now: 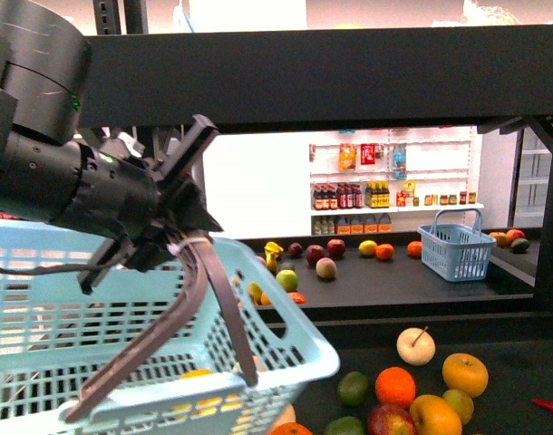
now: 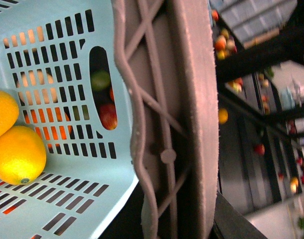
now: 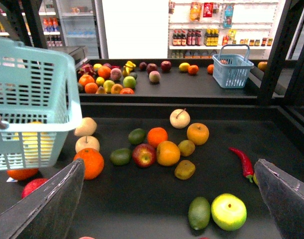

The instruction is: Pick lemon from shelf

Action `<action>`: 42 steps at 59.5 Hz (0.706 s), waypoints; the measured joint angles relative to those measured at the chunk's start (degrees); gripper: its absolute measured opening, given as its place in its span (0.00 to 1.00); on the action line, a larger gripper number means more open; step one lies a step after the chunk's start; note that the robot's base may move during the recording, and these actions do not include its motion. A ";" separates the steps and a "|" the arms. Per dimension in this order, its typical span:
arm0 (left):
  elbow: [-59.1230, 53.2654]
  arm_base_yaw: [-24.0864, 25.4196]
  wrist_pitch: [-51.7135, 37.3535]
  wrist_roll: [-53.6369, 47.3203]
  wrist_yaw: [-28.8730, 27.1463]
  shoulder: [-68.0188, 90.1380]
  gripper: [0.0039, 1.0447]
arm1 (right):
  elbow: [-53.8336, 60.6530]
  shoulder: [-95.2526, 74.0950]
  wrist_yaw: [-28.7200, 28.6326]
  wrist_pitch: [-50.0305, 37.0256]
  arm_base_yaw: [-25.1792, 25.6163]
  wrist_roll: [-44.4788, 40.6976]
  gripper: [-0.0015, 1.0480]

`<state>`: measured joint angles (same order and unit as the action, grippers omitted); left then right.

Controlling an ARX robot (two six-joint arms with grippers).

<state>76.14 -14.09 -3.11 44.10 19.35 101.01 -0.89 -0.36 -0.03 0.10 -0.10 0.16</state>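
My left gripper (image 1: 184,234) is shut on the brown handle (image 1: 208,290) of a light blue basket (image 1: 295,358) and holds it up at the left. In the left wrist view the handle (image 2: 189,99) fills the middle. Two bright yellow lemon-like fruits (image 2: 17,154) lie inside the basket (image 2: 72,199). A yellow oval fruit (image 1: 367,247) lies on the far deck of the black shelf (image 1: 349,77). My right gripper (image 3: 164,206) is open and empty above the near deck (image 3: 142,204); no lemon lies between its fingers (image 3: 42,209).
Oranges, apples, limes and pale round fruits (image 3: 180,118) lie on the near deck. A lime (image 3: 199,212) and a yellow-green apple (image 3: 228,211) lie close under my right gripper, a red chilli (image 3: 242,160) beside it. A second blue basket (image 1: 456,246) stands on the far deck.
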 joint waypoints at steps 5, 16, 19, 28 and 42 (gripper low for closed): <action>0.28 3.54 -3.74 5.31 -4.85 0.15 0.13 | 0.00 0.00 0.00 0.00 0.00 0.00 0.98; -0.09 11.06 -11.63 15.67 -10.03 0.15 0.12 | 0.00 0.00 0.02 0.00 0.00 0.00 0.98; -0.20 11.56 -13.18 18.14 -10.32 0.13 0.12 | 0.00 0.00 -0.09 0.00 0.00 0.00 0.98; -0.22 16.74 -16.83 29.14 -11.67 0.13 0.11 | 0.00 0.07 0.20 0.00 0.00 0.00 0.98; -2.64 22.67 -18.78 31.76 -12.74 -1.75 0.10 | 0.00 0.09 0.00 0.00 0.00 0.00 0.98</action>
<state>73.49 8.58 -21.89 75.85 6.61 99.26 -0.89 -0.27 -0.03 0.10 -0.10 0.16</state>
